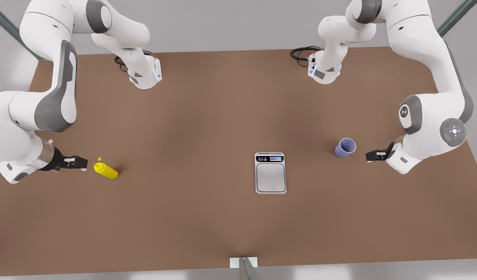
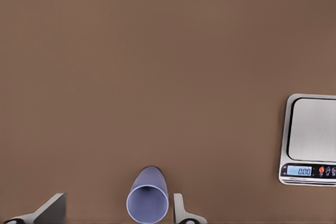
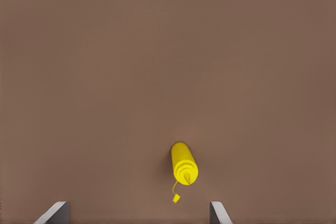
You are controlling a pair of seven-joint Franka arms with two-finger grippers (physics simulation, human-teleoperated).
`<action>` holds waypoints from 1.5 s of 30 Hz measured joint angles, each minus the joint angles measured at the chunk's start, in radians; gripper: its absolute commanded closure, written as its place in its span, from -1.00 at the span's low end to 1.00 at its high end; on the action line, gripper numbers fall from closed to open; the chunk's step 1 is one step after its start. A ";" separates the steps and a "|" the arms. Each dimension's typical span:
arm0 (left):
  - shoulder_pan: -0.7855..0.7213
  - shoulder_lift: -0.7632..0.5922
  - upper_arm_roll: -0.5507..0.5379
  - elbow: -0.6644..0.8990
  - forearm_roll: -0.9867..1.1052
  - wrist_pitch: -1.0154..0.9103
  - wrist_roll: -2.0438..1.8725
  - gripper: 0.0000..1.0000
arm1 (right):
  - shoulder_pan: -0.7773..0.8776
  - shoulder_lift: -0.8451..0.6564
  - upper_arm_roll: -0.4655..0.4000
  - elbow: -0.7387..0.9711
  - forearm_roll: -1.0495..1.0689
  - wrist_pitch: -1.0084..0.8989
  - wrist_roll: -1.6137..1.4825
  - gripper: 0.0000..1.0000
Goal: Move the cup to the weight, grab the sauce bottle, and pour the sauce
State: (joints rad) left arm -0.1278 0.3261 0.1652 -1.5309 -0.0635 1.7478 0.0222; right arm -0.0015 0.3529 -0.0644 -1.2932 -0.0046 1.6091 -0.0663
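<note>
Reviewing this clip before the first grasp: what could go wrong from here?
1. The left gripper is open beside the cup, and the cup sits off-centre, close to one finger; that finger may nudge the cup over as the gripper closes.
2. The weight has a small platform, so the cup could be set down near an edge.
3. The right gripper, open, faces the sauce bottle, nozzle up; a grasp near the narrow tip might slip.

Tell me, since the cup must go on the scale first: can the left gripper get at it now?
Probably yes. The left gripper is open beside the upright cup, with only bare table between them.
</note>
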 measured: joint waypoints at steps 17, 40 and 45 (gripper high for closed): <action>0.000 -0.109 0.014 -0.574 0.006 0.486 0.005 -1.00 | -0.383 0.123 0.000 -0.242 0.471 0.112 -1.615 -1.00; 0.000 -0.125 0.024 -0.764 0.006 0.650 0.004 -0.30 | -0.531 0.435 0.008 -0.313 0.775 0.087 -2.339 -1.00; 0.000 -0.101 0.022 -0.765 0.006 0.680 0.001 0.02 | -0.527 0.445 0.024 -0.313 0.778 0.087 -2.341 -1.00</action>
State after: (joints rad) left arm -0.1275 0.2253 0.1871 -2.2961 -0.0575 2.4282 0.0232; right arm -0.5284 0.7976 -0.0401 -1.6061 0.7731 1.6966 -2.4068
